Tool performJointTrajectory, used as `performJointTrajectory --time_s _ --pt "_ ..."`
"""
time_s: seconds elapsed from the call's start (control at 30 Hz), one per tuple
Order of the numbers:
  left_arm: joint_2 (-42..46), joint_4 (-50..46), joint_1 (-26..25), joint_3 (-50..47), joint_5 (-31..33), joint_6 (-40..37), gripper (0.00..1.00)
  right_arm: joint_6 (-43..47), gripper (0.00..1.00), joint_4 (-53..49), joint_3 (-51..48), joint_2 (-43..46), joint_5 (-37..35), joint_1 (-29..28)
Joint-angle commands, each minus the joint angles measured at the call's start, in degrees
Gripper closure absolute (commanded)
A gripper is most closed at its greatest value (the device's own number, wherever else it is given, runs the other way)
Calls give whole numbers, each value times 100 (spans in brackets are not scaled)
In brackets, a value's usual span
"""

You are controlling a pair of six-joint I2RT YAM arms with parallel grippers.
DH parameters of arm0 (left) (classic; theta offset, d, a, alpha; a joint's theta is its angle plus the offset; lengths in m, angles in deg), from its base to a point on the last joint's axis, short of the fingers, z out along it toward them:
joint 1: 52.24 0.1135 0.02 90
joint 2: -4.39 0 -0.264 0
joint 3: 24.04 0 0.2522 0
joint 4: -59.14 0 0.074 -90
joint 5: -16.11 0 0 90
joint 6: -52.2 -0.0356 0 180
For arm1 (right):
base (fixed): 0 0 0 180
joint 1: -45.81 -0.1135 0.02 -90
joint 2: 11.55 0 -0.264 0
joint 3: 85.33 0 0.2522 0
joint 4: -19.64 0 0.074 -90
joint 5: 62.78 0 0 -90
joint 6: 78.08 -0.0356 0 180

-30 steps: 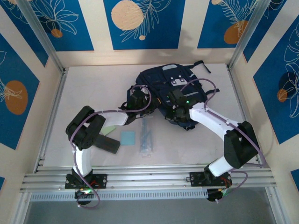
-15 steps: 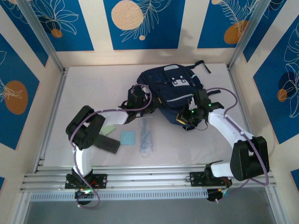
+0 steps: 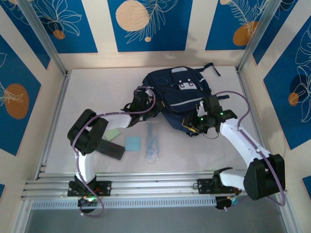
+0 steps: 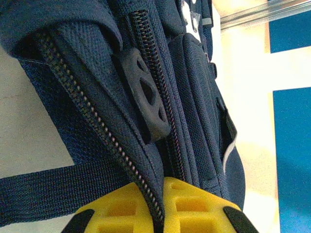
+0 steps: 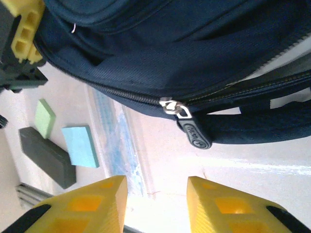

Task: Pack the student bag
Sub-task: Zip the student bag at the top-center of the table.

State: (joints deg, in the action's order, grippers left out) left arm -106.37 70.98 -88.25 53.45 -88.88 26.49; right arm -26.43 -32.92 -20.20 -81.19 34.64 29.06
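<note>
Top external view had the bag (image 3: 181, 94) lying in the upper middle of the frame, on the far half of the table (image 3: 97, 92), with a strap trailing toward the upper right corner. My left gripper (image 3: 141, 103) was at the bag's left edge, pressed together. In the left wrist view its yellow fingers (image 4: 121, 208) pinched the fabric lip beside a zipper track. I judged that hold was there to anchor the bag and keep the zipper line taut for the other arm. My right gripper (image 3: 193, 124) sat at the bag's lower right edge with its fingers spread and nothing between them. In the right wrist view the zipper pull (image 5: 194, 133) hung just above the gap, apart from both fingers. I took the pull to be what this gripper was there for. How far the zip stood open I could not tell. The things to pack lay below the bag, between my two arms: a green pad (image 3: 112, 134), a blue pad (image 3: 132, 143), a dark block (image 3: 112, 150) and a clear sleeve (image 3: 152, 141), the sleeve just beside the bag's near edge. Open table lay to the upper left. Room was tighter on the right, where the bag neared the frame post and my right elbow sat close to the wall at the lower right. The rail (image 3: 155, 187) closed off the bottom edge, so I judged any reach for the pads would have to pass between the arms.
</note>
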Motion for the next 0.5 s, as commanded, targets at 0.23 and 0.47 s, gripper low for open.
performJointTrajectory --time_s 0.23,0.47 --pt "272 357 32 204 -13 -152 100 362 59 -389 357 -191 -2292 -784" --pt "316 376 16 145 -6 -125 100 653 62 452 -9 -350 -2167 -724"
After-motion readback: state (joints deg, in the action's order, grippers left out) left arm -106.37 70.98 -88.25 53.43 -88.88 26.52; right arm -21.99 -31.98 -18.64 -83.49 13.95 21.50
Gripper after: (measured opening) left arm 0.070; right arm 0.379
